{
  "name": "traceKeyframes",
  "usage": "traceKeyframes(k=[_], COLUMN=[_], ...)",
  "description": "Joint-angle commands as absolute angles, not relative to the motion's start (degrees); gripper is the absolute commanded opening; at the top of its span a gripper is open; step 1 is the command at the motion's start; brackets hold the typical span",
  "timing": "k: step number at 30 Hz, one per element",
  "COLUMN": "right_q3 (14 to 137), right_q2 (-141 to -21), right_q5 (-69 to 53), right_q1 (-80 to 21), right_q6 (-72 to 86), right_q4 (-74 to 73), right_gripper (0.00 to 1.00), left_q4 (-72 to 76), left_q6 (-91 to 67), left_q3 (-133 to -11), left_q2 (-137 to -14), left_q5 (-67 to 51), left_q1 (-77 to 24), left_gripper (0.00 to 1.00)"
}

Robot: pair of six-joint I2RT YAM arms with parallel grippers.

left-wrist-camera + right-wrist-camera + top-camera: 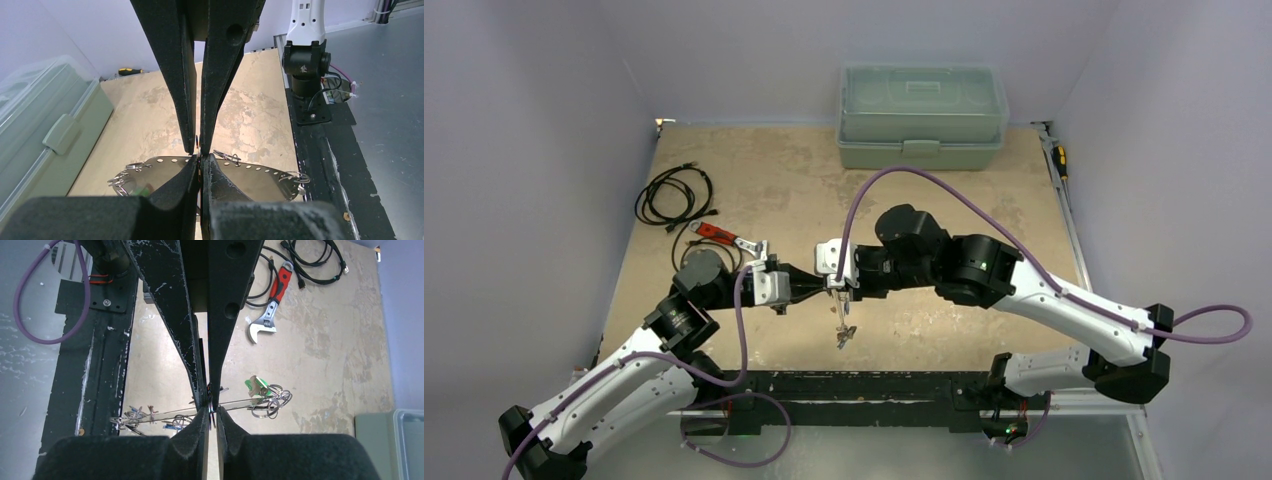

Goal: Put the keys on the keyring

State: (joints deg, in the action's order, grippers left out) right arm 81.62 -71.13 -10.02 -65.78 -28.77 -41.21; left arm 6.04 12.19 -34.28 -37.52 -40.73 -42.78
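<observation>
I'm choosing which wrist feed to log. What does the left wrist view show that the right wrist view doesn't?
Only left wrist: the screwdriver at the far edge and the right arm's base. Only right wrist: the wrench and the black cable. Both: the keyring pinched between the left claw and right claw, tip to tip, and the box.

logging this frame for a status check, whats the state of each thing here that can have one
left gripper: shut on the keyring
right gripper: shut on the keyring
keyring: held in the air between both grippers
keys: dangling below the grippers, off the table
toolbox: lid shut
wrench: lying flat, untouched
cable: coiled, lying loose
</observation>
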Motion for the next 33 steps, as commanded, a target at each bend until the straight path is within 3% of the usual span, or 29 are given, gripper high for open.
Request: traceKeyframes(k=[1,6,11,16,21,23,26,33], right_q3=[81.5,80.5,78.6,74.6,65.8,63.1,59.9,55.7], right_q2=[-72.0,-72.3,-71.5,-68.1,-60.3,-57.6,-54.3,-50.5], right_q5=[-9.9,-9.8,-11.1,-10.8,-7.7,-6.6,-5.6,-5.9], right_q1=[-65.5,-65.5,-65.5,-65.5,-65.5,-65.5,-65.5,-65.5], right_q6=[-28.5,-28.0,-27.9,-25.8,-23.3,-22.3,-20.6,-17.6], right_q4=[-39.1,-38.1,-34.8,-27.1,-14.9,-11.8,-6.7,-0.2], right_gripper=[0.12,0.11,0.0,0.0,0.0,0.0,0.0,0.0], left_q4=[9.9,9.9,9.4,9.0,10.2,10.9,11.1,12.0], left_q6=[12.2,12.2,12.1,12.1,11.2,10.9,10.7,10.2], left_q3=[-36.1,-36.2,-36.2,-36.5,-35.8,-35.5,-35.5,-35.2], left_q2=[-37.1,-37.3,-37.4,-37.2,-35.5,-34.9,-34.0,-32.7], left_q5=[-43.4,-43.3,-42.9,-41.6,-40.1,-39.7,-38.5,-37.0], left_q1=[-42.9,-42.9,-42.9,-42.8,-42.8,-42.9,-42.8,-42.9], left_gripper=[0.0,0.0,0.0,0.0,0.32,0.36,0.36,0.22])
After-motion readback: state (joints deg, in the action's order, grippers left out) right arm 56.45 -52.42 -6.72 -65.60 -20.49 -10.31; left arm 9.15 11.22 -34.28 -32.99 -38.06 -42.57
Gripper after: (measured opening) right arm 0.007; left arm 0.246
